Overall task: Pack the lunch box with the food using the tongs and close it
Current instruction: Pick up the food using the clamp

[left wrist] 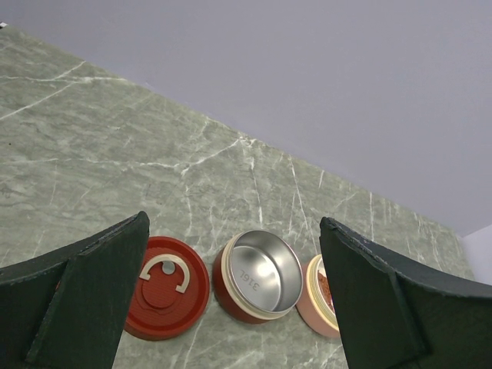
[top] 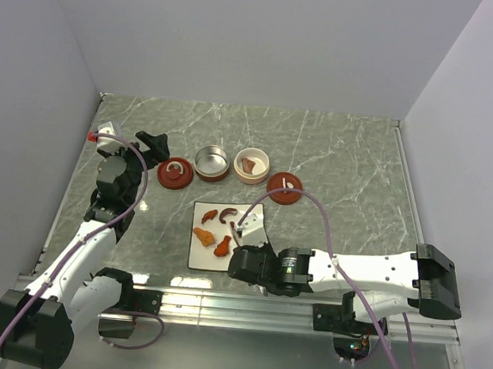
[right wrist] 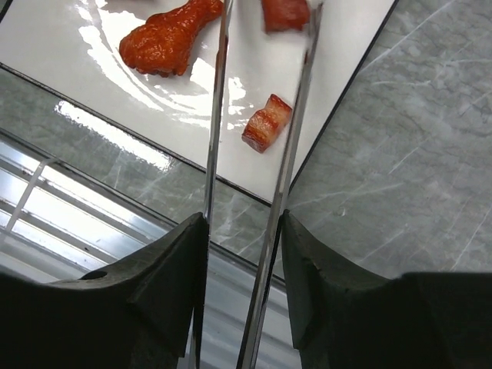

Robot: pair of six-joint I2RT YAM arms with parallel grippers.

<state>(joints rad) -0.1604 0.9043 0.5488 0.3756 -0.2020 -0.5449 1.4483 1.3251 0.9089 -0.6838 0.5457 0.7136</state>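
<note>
right gripper (right wrist: 242, 231) clamped on thin silver metal tongs (right wrist: 216, 115) over white square plate (right wrist: 338, 46); red-brown food chunk (right wrist: 267, 123) on plate between tong arms. left gripper (left wrist: 234, 223) fingers wide apart, beyond plate. risk: weak squeeze drops chunk.

Left claw (left wrist: 234, 231) spread wide; right claw (right wrist: 244, 231) pinching tongs (right wrist: 217, 115).

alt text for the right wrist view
The right gripper holds silver tongs over a white plate, a striped red-brown food piece seen between their arms. An orange drumstick-shaped piece lies left; grey marble table beyond.
</note>
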